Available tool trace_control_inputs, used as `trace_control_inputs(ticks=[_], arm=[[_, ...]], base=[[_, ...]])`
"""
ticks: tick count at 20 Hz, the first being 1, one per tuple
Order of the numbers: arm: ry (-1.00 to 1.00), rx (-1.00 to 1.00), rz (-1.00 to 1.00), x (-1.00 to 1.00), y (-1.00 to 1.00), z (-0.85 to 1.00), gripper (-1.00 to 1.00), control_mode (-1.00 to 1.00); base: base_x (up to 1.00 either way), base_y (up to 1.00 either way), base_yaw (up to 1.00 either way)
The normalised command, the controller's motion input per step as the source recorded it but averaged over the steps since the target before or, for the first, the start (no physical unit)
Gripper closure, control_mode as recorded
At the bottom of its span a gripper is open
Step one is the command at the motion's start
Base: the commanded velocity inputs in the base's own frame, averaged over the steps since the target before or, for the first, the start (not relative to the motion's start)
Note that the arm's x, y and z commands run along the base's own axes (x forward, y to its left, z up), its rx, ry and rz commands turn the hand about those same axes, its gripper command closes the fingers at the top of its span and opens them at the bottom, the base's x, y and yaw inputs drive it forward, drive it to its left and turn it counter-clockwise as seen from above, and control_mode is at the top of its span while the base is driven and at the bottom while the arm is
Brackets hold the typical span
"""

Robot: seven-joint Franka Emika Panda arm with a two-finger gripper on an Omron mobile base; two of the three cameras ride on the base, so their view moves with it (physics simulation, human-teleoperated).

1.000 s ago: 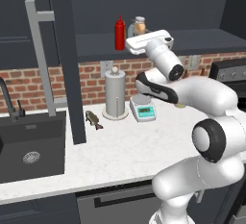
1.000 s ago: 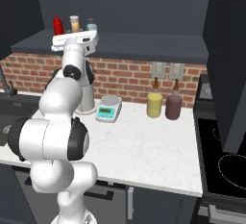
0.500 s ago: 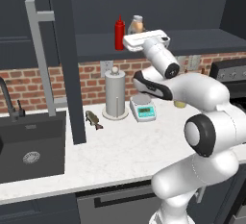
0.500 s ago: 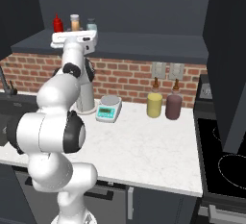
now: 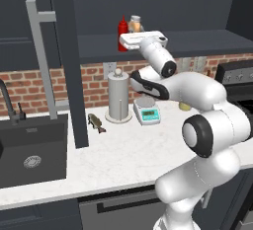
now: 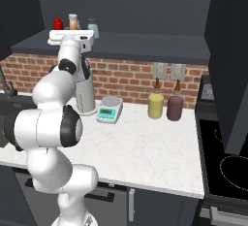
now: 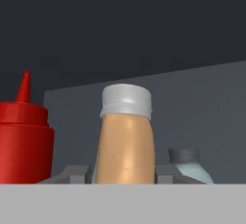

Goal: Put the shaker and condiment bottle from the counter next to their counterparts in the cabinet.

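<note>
The orange-tan condiment bottle (image 7: 125,146) with its pale cap is held upright over the dark cabinet shelf (image 5: 197,44). My gripper (image 7: 124,175) is shut on the condiment bottle, a grey finger (image 7: 77,172) on each side of its body. In the hand view the red squeeze bottle (image 7: 21,141) is close on its left. The small pale blue-grey shaker (image 7: 190,168) sits on its right, a little farther back. From the right base view the red bottle (image 6: 58,23), condiment bottle (image 6: 73,21) and shaker (image 6: 92,26) line up above my hand (image 6: 72,35).
The open cabinet door with its long grey bar handle (image 5: 44,56) hangs left of the arm. On the counter stand a paper towel holder (image 5: 118,95), a small scale (image 5: 147,110), a yellow bottle (image 6: 155,104) and a maroon bottle (image 6: 175,106). The black sink (image 5: 29,150) lies at the left.
My hand has shifted slightly left along the shelf with the condiment bottle, toward the red bottle. Over the last half second it has kept moving left.
</note>
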Motion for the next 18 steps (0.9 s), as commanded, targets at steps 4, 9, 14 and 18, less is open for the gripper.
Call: trace_control_inputs(ticks=[4, 9, 14, 18], arm=[[0.02, 0.00, 0.00, 0.03, 0.14, -0.10, 1.00, -1.00], [0.02, 0.00, 0.00, 0.00, 0.07, -0.21, 1.00, -1.00], [0.03, 0.00, 0.00, 0.00, 0.00, -0.19, 1.00, -1.00], [0.04, 0.00, 0.00, 0.00, 0.00, -0.26, 1.00, -1.00]], base=[[0.00, 0.00, 0.00], [0.00, 0.00, 0.00], [0.00, 0.00, 0.00], [0.00, 0.00, 0.00]])
